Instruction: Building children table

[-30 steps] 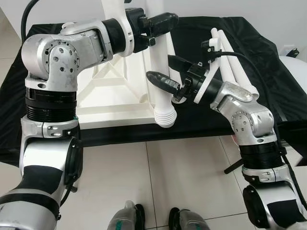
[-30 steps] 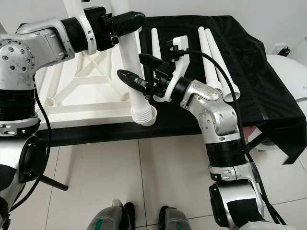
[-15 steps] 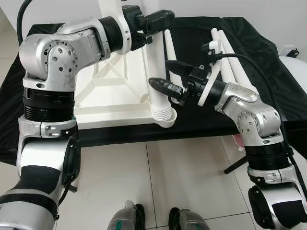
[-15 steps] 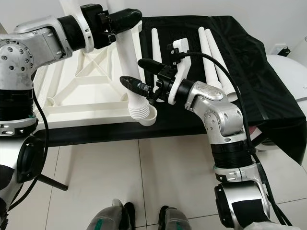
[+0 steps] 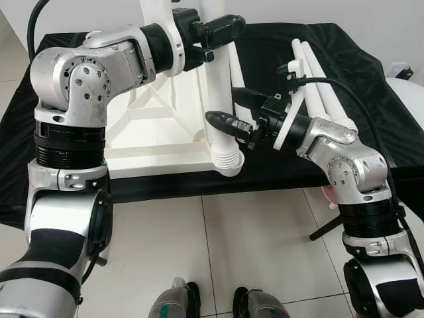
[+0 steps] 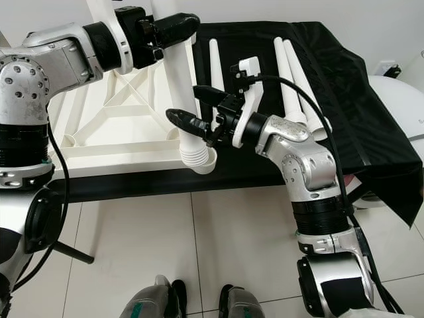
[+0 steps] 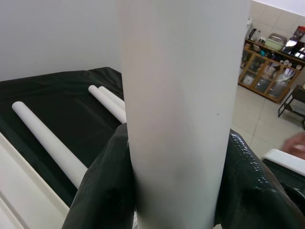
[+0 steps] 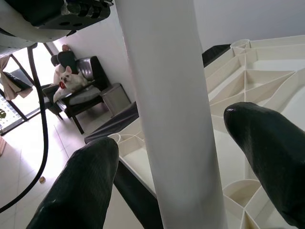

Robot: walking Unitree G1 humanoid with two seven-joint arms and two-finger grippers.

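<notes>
A white table top (image 5: 152, 132) lies upside down on a black-covered table (image 5: 371, 99). A white table leg (image 5: 217, 86) stands nearly upright at its front right corner, with its ribbed threaded end (image 5: 227, 160) at the table's front edge. My left gripper (image 5: 222, 26) is shut on the leg's upper part; the leg (image 7: 181, 105) sits tight between the black fingers (image 7: 102, 191). My right gripper (image 6: 192, 106) is open around the lower part of the leg (image 8: 176, 119), with a gap on each side.
More loose white legs (image 5: 318, 86) lie on the cloth at the right, and one (image 5: 235, 66) behind the held leg. My feet (image 5: 179, 298) stand on the tiled floor. A white object (image 5: 411, 86) sits at the far right. A dog rests on a sofa (image 8: 71, 78).
My right gripper has shifted slightly lower along the leg and stayed open. The left gripper keeps its hold on the leg, which has barely moved.
</notes>
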